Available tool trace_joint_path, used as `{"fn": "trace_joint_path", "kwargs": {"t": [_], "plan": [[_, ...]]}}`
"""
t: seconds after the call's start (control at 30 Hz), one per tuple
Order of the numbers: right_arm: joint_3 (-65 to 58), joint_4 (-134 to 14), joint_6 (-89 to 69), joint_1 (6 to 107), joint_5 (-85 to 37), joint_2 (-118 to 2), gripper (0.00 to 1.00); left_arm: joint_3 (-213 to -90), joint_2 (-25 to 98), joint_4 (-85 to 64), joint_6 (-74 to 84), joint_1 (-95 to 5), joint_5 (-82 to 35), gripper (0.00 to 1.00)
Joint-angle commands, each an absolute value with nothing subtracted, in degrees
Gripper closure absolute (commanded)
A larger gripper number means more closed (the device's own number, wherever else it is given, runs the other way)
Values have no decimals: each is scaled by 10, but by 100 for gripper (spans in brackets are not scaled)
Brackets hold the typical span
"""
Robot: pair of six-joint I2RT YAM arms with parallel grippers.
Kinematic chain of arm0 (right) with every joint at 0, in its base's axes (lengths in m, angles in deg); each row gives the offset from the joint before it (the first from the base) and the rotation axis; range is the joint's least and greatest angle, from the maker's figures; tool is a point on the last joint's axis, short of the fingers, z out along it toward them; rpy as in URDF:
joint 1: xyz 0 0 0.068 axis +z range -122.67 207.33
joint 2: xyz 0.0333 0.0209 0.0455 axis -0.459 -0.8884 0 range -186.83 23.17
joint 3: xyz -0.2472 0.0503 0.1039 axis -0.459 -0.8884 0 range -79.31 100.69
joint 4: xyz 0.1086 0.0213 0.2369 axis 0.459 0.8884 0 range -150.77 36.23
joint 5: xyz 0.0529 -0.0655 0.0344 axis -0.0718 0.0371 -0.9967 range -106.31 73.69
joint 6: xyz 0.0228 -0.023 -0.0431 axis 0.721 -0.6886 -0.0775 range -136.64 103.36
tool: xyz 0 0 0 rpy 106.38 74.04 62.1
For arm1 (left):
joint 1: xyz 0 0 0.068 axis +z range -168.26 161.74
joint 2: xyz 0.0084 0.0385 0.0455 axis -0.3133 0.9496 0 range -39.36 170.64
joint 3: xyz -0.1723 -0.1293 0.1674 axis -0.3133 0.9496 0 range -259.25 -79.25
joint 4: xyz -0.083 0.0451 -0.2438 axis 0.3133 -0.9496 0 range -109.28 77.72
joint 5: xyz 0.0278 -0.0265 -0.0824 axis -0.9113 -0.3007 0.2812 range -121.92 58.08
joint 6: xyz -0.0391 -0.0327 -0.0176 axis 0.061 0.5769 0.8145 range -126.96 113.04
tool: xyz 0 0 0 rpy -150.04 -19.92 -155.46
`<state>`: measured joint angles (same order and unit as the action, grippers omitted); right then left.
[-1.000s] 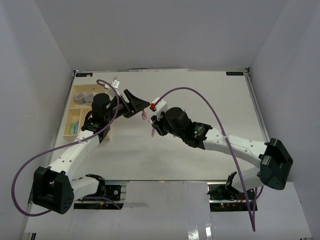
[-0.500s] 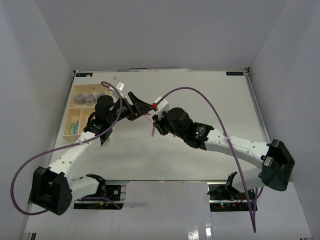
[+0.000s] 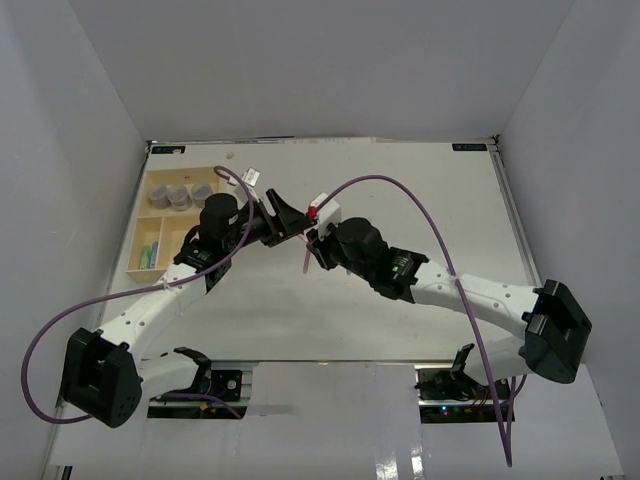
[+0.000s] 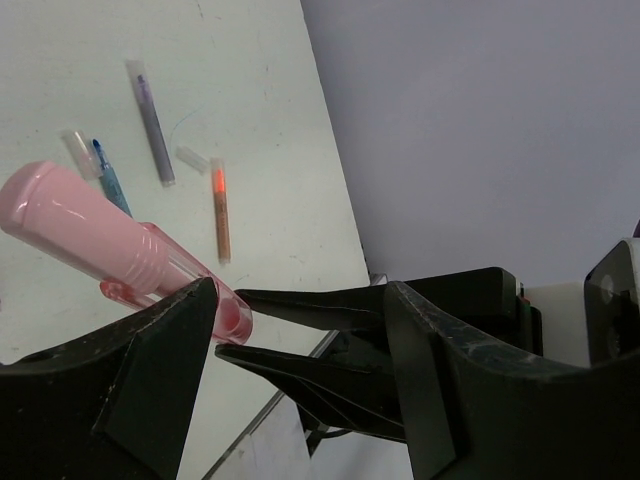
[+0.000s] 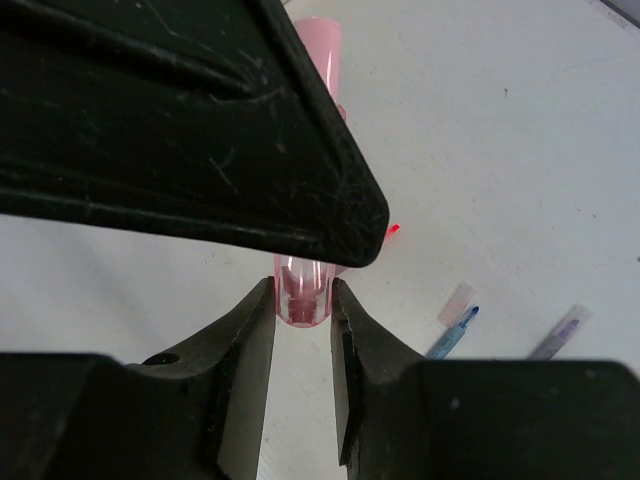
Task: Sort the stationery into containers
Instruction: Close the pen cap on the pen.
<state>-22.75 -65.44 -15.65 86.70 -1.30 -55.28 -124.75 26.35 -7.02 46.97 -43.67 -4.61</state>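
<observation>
Pinched in the narrow right jaws with its far end outside the wide left jaws, the pink pen (image 5: 300, 295) could drop to the worktop (image 4: 250, 100) if released early.

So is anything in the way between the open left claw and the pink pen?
Nothing visible. The left gripper has its jaws open right at the pink pen, which the right gripper holds pinched above the table.
</observation>
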Motion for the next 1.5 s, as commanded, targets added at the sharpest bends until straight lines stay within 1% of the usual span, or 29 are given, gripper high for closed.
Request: {"fn": "trace_joint_path", "kwargs": {"t": [0.0, 0.27, 0.5, 0.7, 0.83, 1.07, 1.23, 1.47], "plan": [[-237, -692, -164, 868, 3, -537, 76, -1265, 266, -89, 458, -446, -64, 22], [-272, -740, -164, 867, 1, -536, 76, -1287, 250, -99, 447, -449, -75, 21], [-346, -865, -186, 867, 7, -531, 79, -1309, 238, -120, 436, -448, -81, 21], [-405, -954, -200, 868, 12, -517, 80, -1364, 228, -223, 391, -449, -144, 17], [-443, -1014, -214, 867, 4, -476, 80, -1377, 215, -266, 365, -447, -187, 16], [-459, -1062, -258, 867, -7, -402, 81, -1428, 186, -327, 334, -446, -223, 14], [-449, -1062, -292, 867, -24, -362, 81, -1480, 178, -348, 321, -446, -208, 13], [-440, -1063, -316, 867, -30, -333, 82, -1508, 183, -380, 306, -446, -184, 13]]}}
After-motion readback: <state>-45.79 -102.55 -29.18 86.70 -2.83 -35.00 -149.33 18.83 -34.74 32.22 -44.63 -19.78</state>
